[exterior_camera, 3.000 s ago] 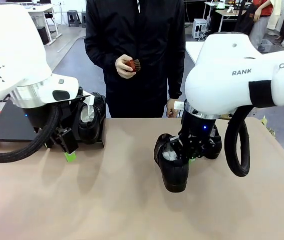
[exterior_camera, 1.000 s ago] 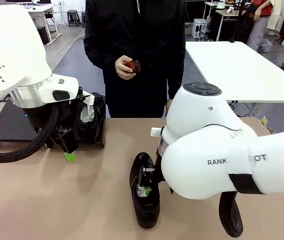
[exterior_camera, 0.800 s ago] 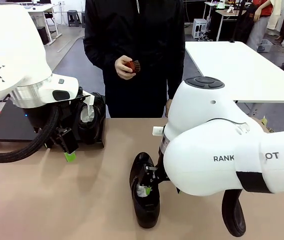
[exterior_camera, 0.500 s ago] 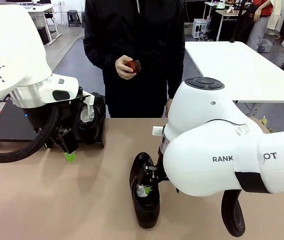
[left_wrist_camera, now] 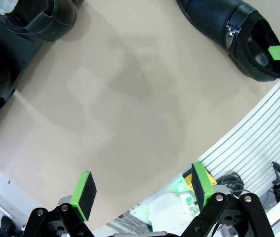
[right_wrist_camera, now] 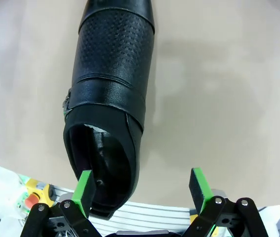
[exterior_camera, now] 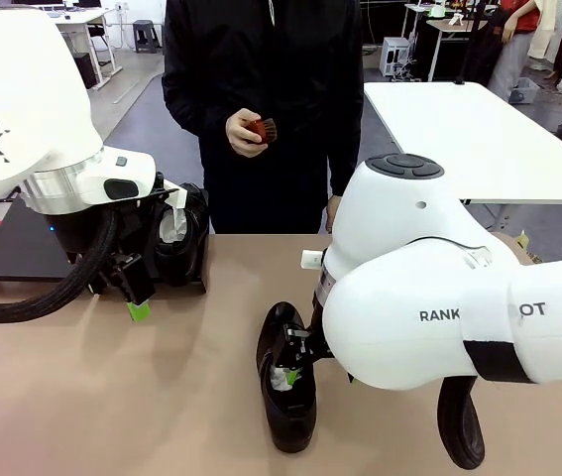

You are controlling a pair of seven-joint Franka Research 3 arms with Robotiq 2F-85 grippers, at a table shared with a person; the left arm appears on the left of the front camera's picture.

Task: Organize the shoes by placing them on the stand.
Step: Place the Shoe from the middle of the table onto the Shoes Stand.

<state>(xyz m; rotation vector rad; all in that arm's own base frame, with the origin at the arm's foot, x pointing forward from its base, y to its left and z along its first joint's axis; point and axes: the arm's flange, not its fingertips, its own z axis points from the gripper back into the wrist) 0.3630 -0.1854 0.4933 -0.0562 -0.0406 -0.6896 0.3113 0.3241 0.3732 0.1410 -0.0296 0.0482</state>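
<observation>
In the lower middle of the front view, 1 loose shoe (exterior_camera: 290, 421) lies flat on the tan table (exterior_camera: 142, 397), its heel toward the bottom edge of the frame. It is well apart from the stand (exterior_camera: 13, 250) at the left edge. The right gripper (exterior_camera: 291, 373) is down at the opening of this shoe. In the right wrist view, the right gripper (right_wrist_camera: 140, 189) has its jaws spread wide and clamps nothing. 1 green pad (right_wrist_camera: 84, 190) sits in front of the shoe's opening, and the other is out over bare table (right_wrist_camera: 219, 74). The wall of the loose shoe (right_wrist_camera: 112, 94) lies between them, with a clear gap on the outer side; whether the inner pad touches the leather cannot be told. At the left of the front view, other shoes (exterior_camera: 176, 243) with white paper stuffing stand on the right end of the stand, partly hidden by the left arm. The left gripper (exterior_camera: 134, 297) hangs just in front of them, above the table. In its own wrist view, the left gripper (left_wrist_camera: 142, 185) is fully spread with nothing between the pads, only bare table (left_wrist_camera: 130, 98). The loose shoe (left_wrist_camera: 228, 32) lies at the upper right of that view, and the other shoes (left_wrist_camera: 36, 19) are at the upper left. At the top centre of the front view, a person (exterior_camera: 261, 59) stands at the far side, 1 hand (exterior_camera: 244, 132) holding a small reddish-brown brush (exterior_camera: 264, 128).
</observation>
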